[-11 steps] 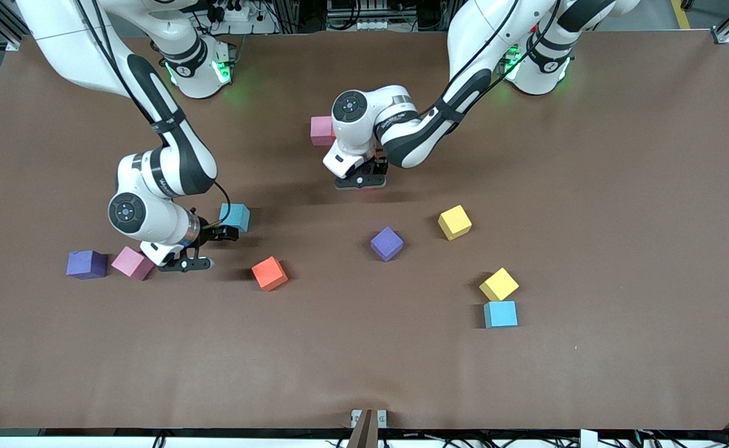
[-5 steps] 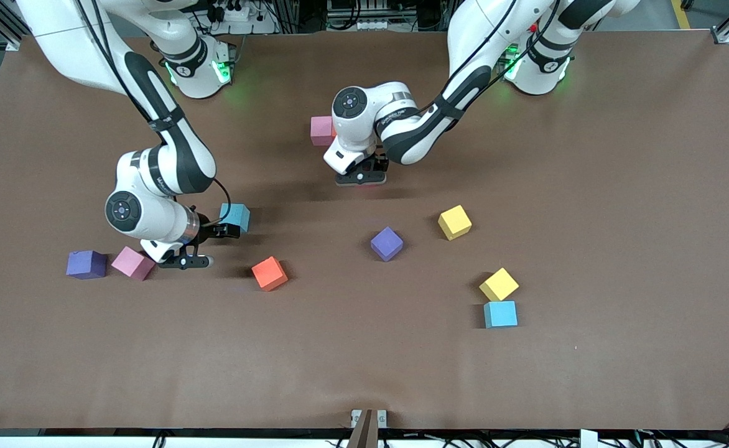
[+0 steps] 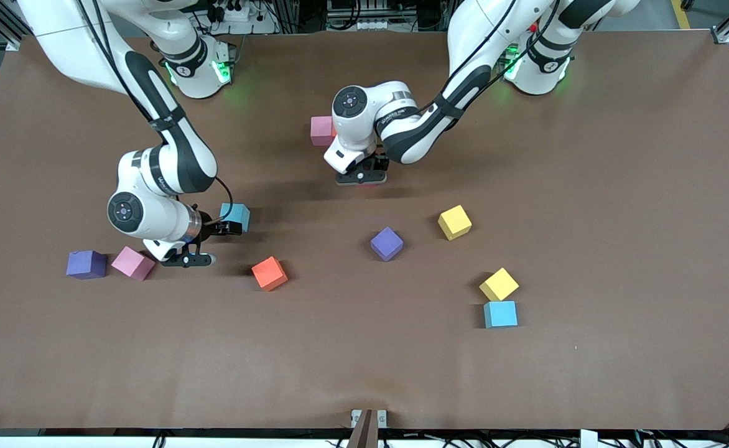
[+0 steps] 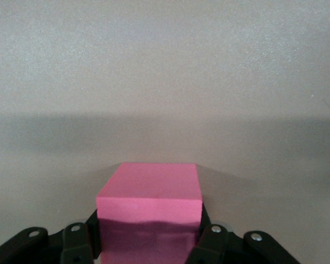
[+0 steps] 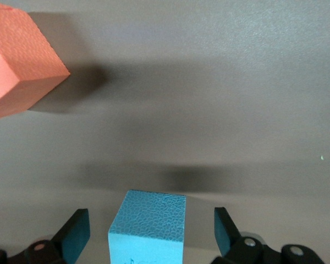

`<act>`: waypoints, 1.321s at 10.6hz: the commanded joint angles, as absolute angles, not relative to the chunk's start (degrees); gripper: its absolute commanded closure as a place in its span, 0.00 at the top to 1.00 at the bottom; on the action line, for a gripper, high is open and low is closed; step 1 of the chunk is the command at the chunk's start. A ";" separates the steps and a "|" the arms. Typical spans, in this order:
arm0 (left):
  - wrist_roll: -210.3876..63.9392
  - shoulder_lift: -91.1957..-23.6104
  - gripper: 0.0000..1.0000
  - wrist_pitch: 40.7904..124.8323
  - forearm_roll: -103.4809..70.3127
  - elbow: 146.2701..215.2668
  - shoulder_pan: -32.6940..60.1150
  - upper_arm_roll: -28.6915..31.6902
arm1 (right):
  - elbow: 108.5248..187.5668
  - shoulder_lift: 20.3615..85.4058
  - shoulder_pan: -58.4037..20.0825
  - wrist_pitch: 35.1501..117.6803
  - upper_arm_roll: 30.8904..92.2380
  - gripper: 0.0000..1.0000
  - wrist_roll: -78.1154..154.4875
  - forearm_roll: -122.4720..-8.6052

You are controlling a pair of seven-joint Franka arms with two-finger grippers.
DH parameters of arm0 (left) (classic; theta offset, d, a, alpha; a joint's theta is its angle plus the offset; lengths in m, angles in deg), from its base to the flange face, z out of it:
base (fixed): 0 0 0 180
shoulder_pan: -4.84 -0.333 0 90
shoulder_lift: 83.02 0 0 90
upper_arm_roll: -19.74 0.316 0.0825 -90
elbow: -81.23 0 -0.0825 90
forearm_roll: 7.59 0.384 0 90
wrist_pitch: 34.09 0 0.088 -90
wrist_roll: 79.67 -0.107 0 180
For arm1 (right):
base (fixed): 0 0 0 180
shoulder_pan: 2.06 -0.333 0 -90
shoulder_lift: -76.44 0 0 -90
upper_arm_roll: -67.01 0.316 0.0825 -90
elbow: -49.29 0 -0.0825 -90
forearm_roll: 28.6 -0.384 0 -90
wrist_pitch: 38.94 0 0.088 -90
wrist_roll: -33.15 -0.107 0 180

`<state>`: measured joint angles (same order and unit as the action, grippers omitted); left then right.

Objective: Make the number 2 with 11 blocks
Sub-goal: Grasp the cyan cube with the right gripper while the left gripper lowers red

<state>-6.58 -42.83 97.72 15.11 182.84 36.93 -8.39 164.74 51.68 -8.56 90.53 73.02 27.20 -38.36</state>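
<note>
The left gripper (image 4: 148, 245) clamps a pink block (image 4: 149, 212) above mid-tabletop, while the right gripper (image 5: 151, 234), jaws wide, straddles a light blue block (image 5: 148, 223) without contact.

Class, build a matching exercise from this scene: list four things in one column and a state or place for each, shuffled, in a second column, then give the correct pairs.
Things:
1. left gripper
2. right gripper
3. orange block
4. pink block beside the purple block

States or places:
A. open, a light blue block between its fingers
B. loose on the table, nearer the front camera than the right gripper
C. shut on a pink block
D. toward the right arm's end of the table

Pairs: 1-C, 2-A, 3-B, 4-D
</note>
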 commanded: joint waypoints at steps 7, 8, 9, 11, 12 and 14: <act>-4.35 -43.74 0.00 97.57 16.14 184.94 37.97 -8.21 | 167.14 53.23 -9.27 90.08 73.17 1.00 27.09 -39.33; -4.44 -43.74 0.00 97.57 16.14 184.94 38.06 -8.21 | 167.76 53.23 -9.44 90.08 73.17 1.00 27.09 -39.33; -4.44 -43.74 0.00 97.57 16.14 185.03 38.06 -8.21 | 168.46 53.23 -9.71 90.08 73.17 1.00 27.09 -39.33; -4.44 -43.74 0.00 96.88 16.14 185.03 38.41 -8.30 | 168.64 53.23 -9.80 89.99 73.17 1.00 27.18 -39.33; -4.61 -43.82 0.00 95.74 16.14 185.03 38.41 -8.30 | 168.73 53.15 -9.80 89.99 73.17 1.00 27.26 -39.33; -4.53 -43.83 0.38 95.55 16.05 184.68 38.32 -8.56 | 170.13 53.23 -10.06 90.52 73.08 1.00 27.44 -39.33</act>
